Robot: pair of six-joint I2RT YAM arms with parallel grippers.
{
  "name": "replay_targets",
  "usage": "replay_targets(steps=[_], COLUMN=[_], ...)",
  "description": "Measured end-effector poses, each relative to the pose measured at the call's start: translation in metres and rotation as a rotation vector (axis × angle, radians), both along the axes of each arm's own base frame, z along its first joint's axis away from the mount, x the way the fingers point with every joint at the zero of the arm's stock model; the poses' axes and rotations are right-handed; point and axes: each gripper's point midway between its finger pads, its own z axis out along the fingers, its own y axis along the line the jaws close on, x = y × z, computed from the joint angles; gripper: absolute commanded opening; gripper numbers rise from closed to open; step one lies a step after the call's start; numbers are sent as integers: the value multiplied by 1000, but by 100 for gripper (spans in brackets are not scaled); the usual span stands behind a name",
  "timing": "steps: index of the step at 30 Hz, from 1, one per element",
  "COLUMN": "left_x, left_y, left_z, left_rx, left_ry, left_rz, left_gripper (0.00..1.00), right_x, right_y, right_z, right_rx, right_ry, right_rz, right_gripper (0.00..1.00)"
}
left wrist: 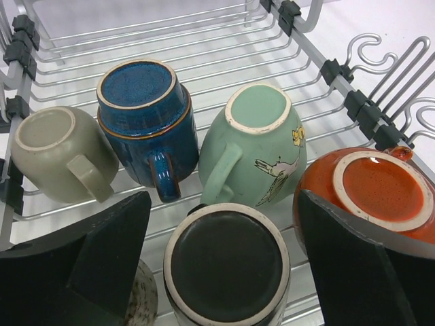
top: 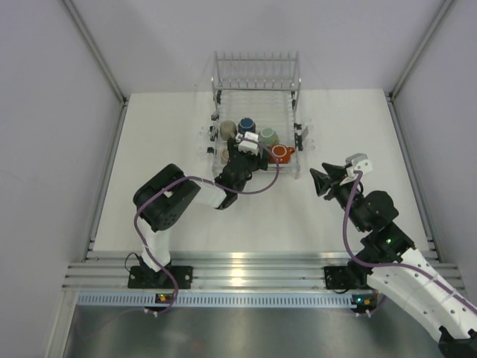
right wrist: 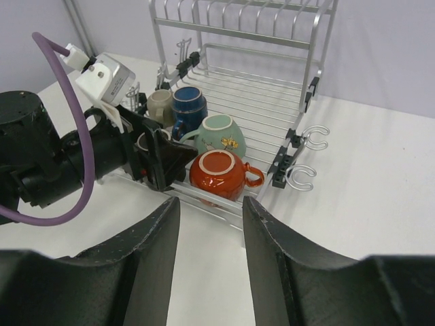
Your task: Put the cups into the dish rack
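One mug [left wrist: 144, 300], maybe speckled, half-hidden behind wide-spread left claw [left wrist: 224, 204]; right claw [right wrist: 211, 204] narrower, empty.

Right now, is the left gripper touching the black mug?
Apart. In the left wrist view the fingers of the open left gripper stand either side of the upturned black mug, with a narrow gap visible at each.

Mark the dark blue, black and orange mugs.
dark blue mug [left wrist: 139, 85]: left wrist view, upturned base.
black mug [left wrist: 225, 263]: left wrist view, upturned base.
orange mug [left wrist: 380, 189]: left wrist view, upturned base.
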Motion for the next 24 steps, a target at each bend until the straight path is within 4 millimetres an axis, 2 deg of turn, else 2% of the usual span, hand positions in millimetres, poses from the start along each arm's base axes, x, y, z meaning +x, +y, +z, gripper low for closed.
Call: replay_targets(steps=[7,10,13,16,20,24], left_x=[-4,-9,-13,-20,-37,-56], left_y=[0,-2,0,12,47,84], left_z=[3,20,57,103,158,192], left_rx=[0,-15,-59,-111,-185,-265], left_ry=[-1,-23,-79,-142,-186,-127], left_rz=[2,-7,-6,25,115,157], left_gripper=[98,98,98,98,98,98], right_x=[0,0,0,2,12,28], right_y=[0,0,-1,-1,-2,0], right_z=[0,0,0,-2,-11,-10], right_rx=[0,1,1,2,-6,-6], right_ry=[0,0,1,9,66,131], right_rz=[0,-1,-4,-15,-57,-111], right_gripper=[44,45,46,48,50,50])
